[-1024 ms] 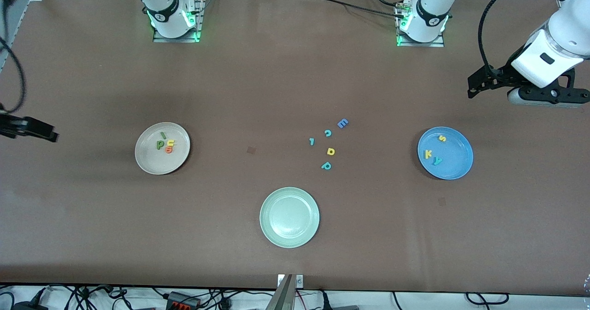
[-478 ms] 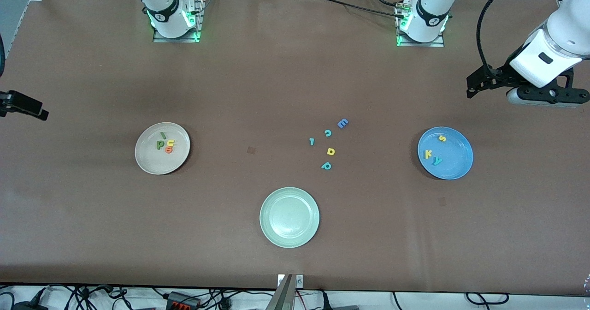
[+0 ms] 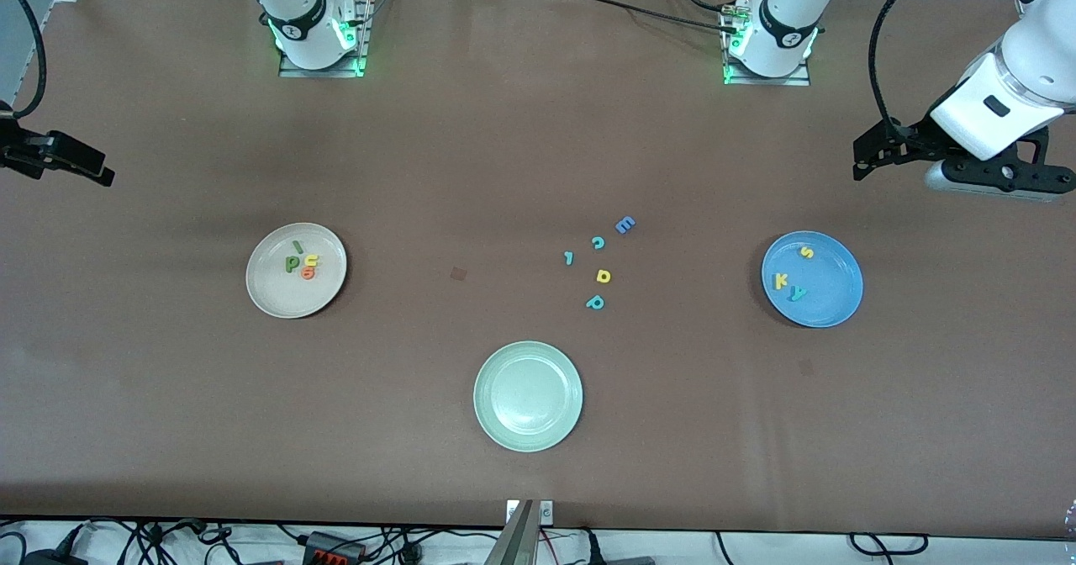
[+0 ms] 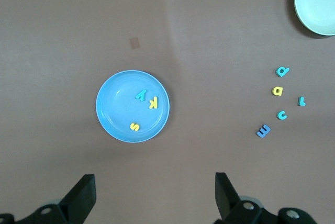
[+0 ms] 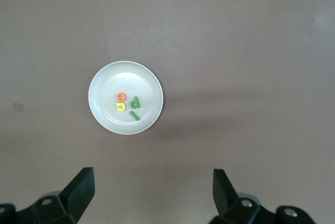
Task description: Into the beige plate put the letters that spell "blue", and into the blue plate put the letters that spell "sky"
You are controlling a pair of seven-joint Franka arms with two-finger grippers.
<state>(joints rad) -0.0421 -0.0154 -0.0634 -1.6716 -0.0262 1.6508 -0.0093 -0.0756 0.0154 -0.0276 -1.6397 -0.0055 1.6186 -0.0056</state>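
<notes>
four letters (image 3: 301, 262) lie in the beige plate (image 3: 277, 296), below your right gripper (image 5: 152, 192); three letters (image 3: 794, 277) lie in the blue plate (image 3: 832, 308), below your left gripper (image 4: 154, 195). both grippers hang released, empty, well apart from them.

A brown table (image 3: 168, 430) with three plates and some small loose letters.

The beige plate (image 3: 273, 296) sits toward the right arm's end of the table. The blue plate (image 3: 832, 308) sits toward the left arm's end. A pale green plate (image 3: 528, 430) sits between them, nearer to the front camera. Five little letters lie on the bare table between the green plate and the blue plate: a blue E (image 3: 625, 225), a teal c (image 3: 598, 243), a small teal bit (image 3: 569, 257), a yellow d (image 3: 603, 276) and a teal p (image 3: 595, 302). They lie close together but apart. The E is farthest from the front camera and the p is nearest.
</notes>
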